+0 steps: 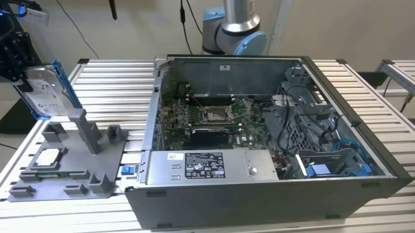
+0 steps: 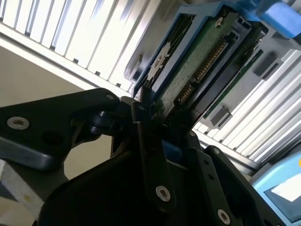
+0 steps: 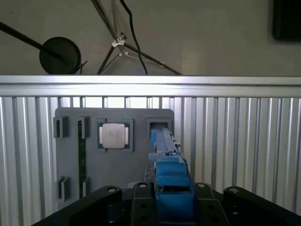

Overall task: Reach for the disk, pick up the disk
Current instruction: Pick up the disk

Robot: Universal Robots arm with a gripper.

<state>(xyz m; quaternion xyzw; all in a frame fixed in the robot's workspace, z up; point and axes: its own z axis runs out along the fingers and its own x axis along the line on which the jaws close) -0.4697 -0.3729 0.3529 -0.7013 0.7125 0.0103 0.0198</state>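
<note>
Item 1: end effector [image 1: 23, 77], black, two-fingered. It is closed on the disk [image 1: 43, 93] above the far corner of the fixture [image 1: 71, 170], toward the exterior view's left. In the second wrist view the end effector [image 2: 157, 123] clamps one end of the disk [image 2: 200, 63], fingers [image 2: 151, 155] pressed against both faces.

Item 2: disk, silver with a white label and blue rails. It is held on edge, tilted, and lifted above the fixture's upright post. Its green circuit board side shows in the second wrist view. In the first wrist view its blue rail [image 3: 167, 162] runs edge-on from the end effector [image 3: 164, 200] over the fixture [image 3: 70, 155], beside an open slot.

Item 3: fixture, a grey moulded tray with posts and pockets, flat on the desk [image 1: 110, 82].

Item 4: chip [image 3: 114, 135], square and pale-topped, seated in a fixture pocket just beside the disk's slot.

Item 5: memory strip [image 3: 81, 155], green, lying in a narrow fixture groove on the other side of the chip.

Item 6: computer case [image 1: 272, 145], open-topped with the board exposed, just beside the fixture on the exterior view's right.

Item 7: arm [image 1: 233, 24], rising behind the case, well apart from the fixture.
</note>
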